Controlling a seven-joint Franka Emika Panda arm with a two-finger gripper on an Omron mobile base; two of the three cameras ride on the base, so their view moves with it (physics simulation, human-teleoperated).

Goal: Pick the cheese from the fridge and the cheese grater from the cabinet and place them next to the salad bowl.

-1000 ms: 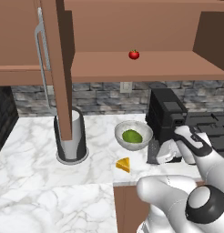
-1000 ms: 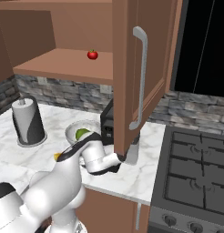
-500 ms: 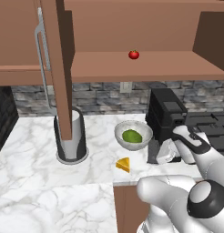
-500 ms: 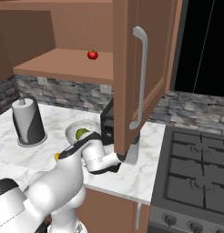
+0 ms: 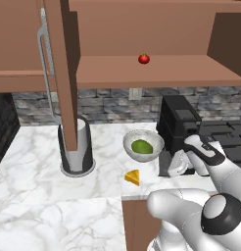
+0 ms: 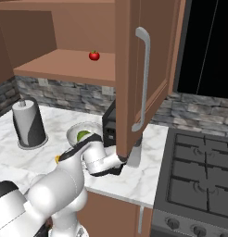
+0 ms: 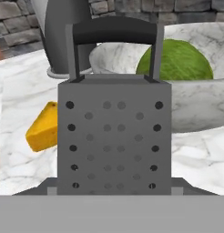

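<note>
Hand view shows the cheese grater (image 7: 114,132) upright on the marble tabletop (image 5: 34,162), salad bowl (image 7: 191,98) right behind it and cheese (image 7: 42,127) beside it; whether the end effector is gripping it, cannot tell. Left base view has the bowl just beside the black coffee machine (image 5: 179,122), cheese near the tabletop edge. Open cabinet door (image 6: 134,69) hangs over the arm; tomato (image 5: 144,59) sits on its shelf.

Open marble counter (image 5: 39,206) lies from 6 to 9 o'clock of the bowl (image 5: 143,145), bare except for the cheese (image 5: 132,177) just at its 7 o'clock. The grey cylinder (image 5: 76,147) blocks 9 o'clock, with the cabinet door (image 5: 61,73) hanging over the arm. The coffee machine (image 5: 177,122) walls off 3 o'clock. In the hand view the grater (image 7: 114,136) stands directly before the bowl.
</note>
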